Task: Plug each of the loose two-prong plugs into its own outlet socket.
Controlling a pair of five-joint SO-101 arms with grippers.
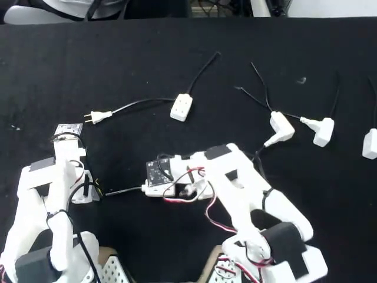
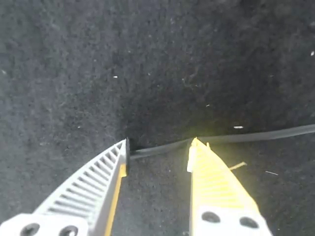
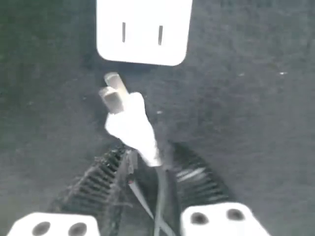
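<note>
White plug (image 3: 130,123) has its tail between right gripper's closing fingers, prongs aimed at the socket (image 3: 143,32) just ahead, not inserted. Plug axis is skewed and the prongs sit off to one side of the slots, so I'd square up before pushing. Left gripper (image 2: 158,150) is part open, straddling a black cable (image 2: 256,135) on the bench (image 2: 147,59), gripping nothing.

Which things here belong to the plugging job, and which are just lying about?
Job: plug between right gripper's fingers; socket facing it; loose plug; corded socket; left gripper over a black cord.
Lying about: black table; small speck on it.
</note>
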